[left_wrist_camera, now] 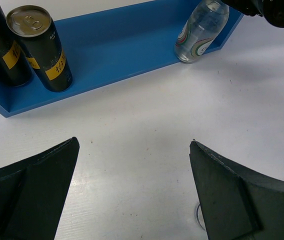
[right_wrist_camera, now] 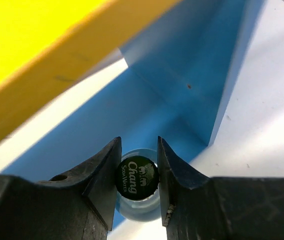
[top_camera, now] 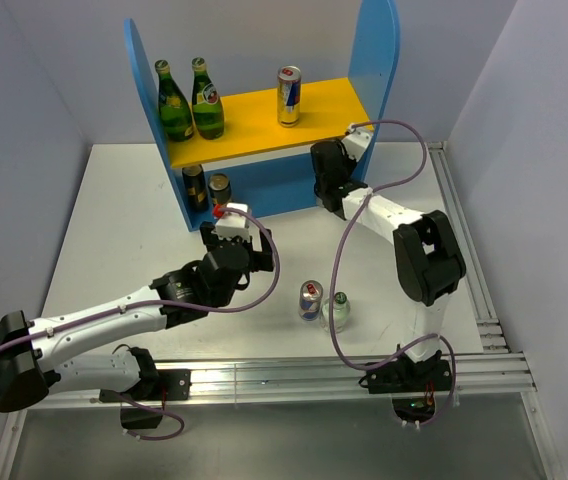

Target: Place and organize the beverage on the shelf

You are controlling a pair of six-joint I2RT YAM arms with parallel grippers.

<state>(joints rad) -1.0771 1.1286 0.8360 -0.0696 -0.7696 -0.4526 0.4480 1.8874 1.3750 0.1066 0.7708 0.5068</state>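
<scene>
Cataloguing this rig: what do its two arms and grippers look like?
Both the left arm and right arm have white links, black joint housings and a purple cable looping alongside. The left gripper and right gripper are black, with broad wedge-shaped fingers.

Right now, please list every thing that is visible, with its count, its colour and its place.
table: one, white, under everything
shelf: one, blue with yellow upper board, far side
green bottles: two, green, upper board, left
slim cans: two, blue-silver, one on upper board, one on table
dark cans: two, black-gold, lower level, left
clear bottles: two, clear, one on table beside a can, held bottle at lower level's right end
left pincer: one, black, open, over table before shelf
right pincer: one, black, shut on held bottle's cap
</scene>
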